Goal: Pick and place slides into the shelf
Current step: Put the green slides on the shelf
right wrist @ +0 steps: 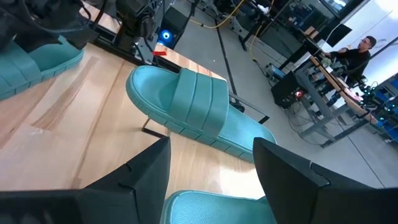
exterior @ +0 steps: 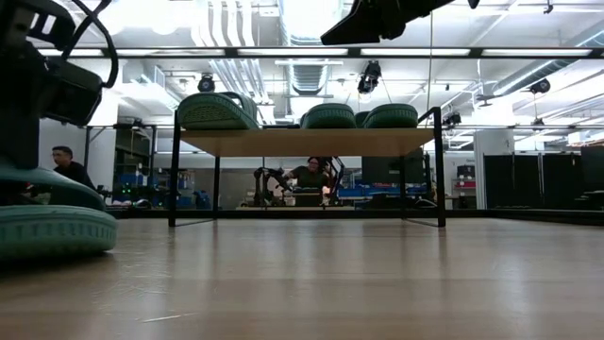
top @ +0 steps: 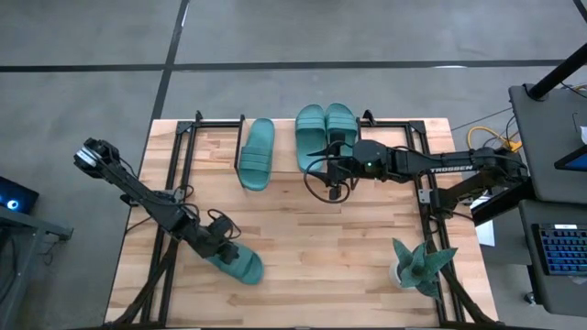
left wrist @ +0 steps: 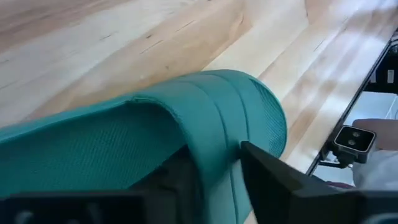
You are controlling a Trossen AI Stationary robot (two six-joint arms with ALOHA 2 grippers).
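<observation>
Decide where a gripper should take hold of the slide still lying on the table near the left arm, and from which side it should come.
Grip the strap edge of the slide on the table, coming down from above. The slide lies flat, sole down, so the raised ribbed strap is the one part that fingers can straddle. The left gripper already has one finger outside the strap and the other under it.

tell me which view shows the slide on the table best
The high view: much of the slide shows, with the left gripper at its strap. The left wrist view shows its strap, footbed and toe end, close up; the low view only its sole edge, the right wrist view a corner.
</observation>
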